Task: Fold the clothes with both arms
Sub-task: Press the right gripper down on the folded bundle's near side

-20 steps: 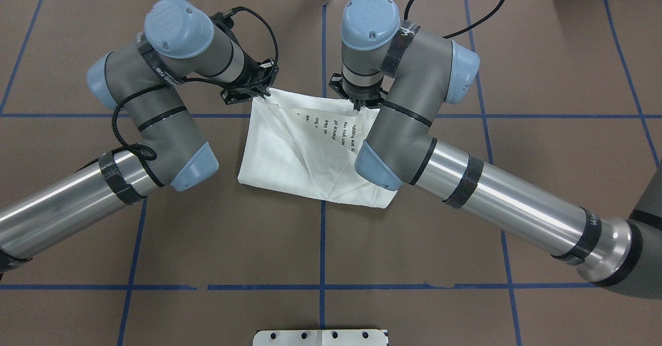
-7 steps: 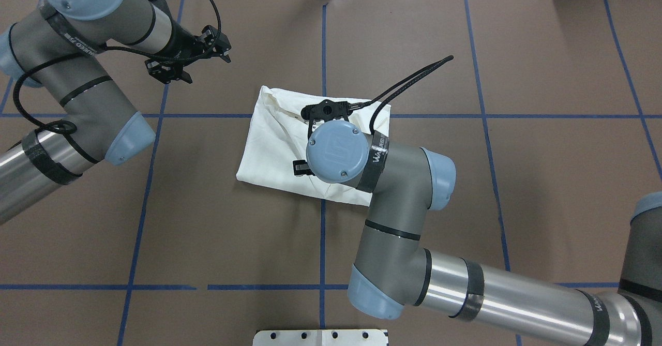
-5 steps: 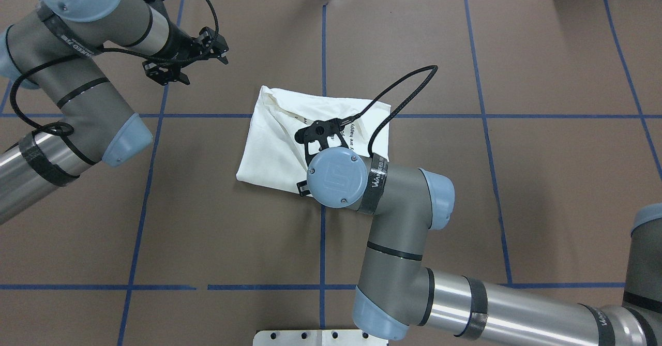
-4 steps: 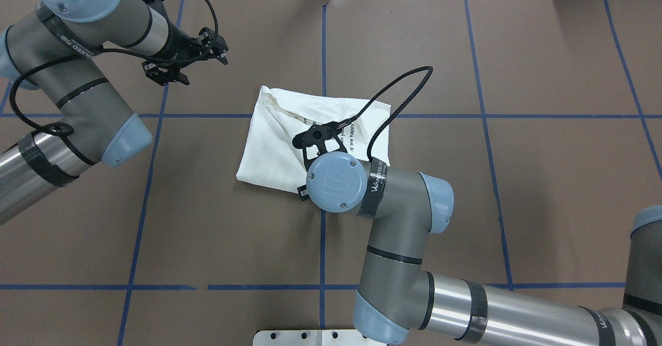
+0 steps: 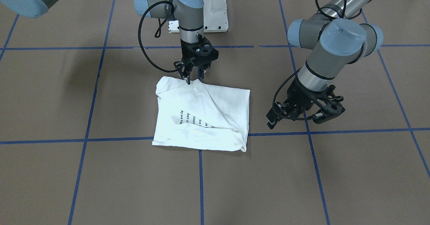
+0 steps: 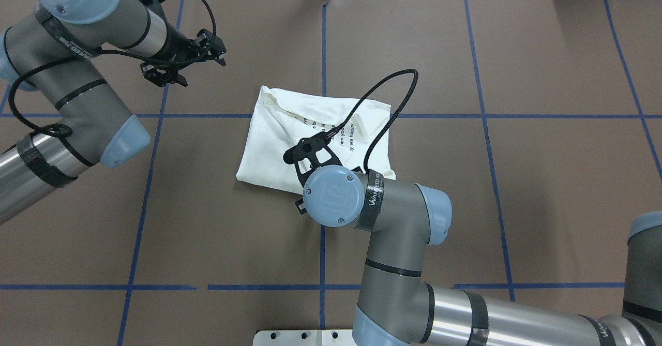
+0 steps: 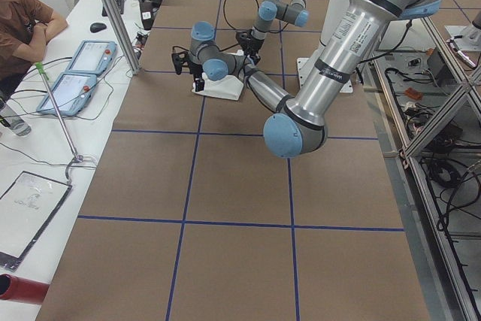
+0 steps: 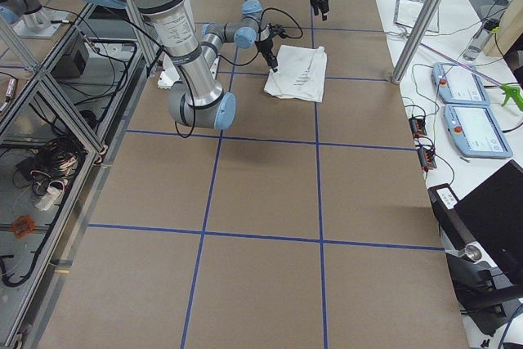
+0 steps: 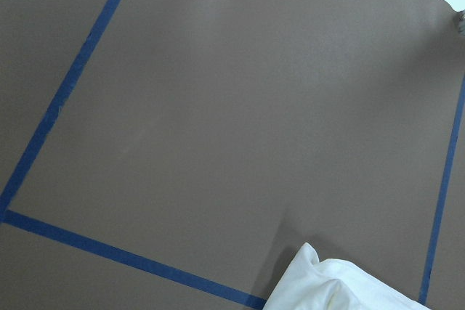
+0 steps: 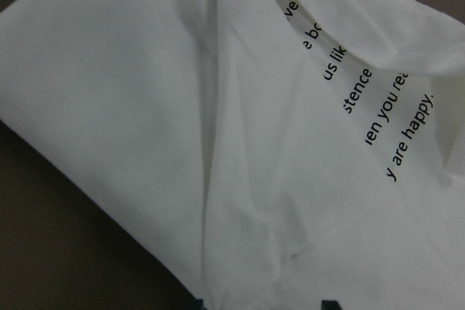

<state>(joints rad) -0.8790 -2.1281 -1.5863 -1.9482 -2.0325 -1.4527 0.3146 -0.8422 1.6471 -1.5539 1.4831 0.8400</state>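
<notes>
The white T-shirt (image 5: 208,117) lies folded into a rough square at the table's middle, its black text facing up (image 6: 274,144). My right gripper (image 5: 194,78) points straight down over the shirt's robot-side edge, jaws open, holding nothing. The right wrist view shows the cloth and text close below (image 10: 145,107), with both fingertips apart at the bottom edge. My left gripper (image 6: 203,72) hovers open and empty over bare table, beyond the shirt's far left corner. It also shows in the front view (image 5: 295,117). The left wrist view catches only a shirt corner (image 9: 341,288).
The right arm's black cable (image 6: 393,103) loops above the shirt. The white pedestal plate (image 5: 215,13) sits at the robot-side table edge. Blue tape lines (image 6: 323,35) grid the brown table. An operator (image 7: 22,20) and control tablets (image 7: 83,73) sit beyond the far edge.
Both grippers let go of the shirt's far edge. The left arm pulled away to the far left. The right gripper travelled across the shirt toward its robot-side edge.
</notes>
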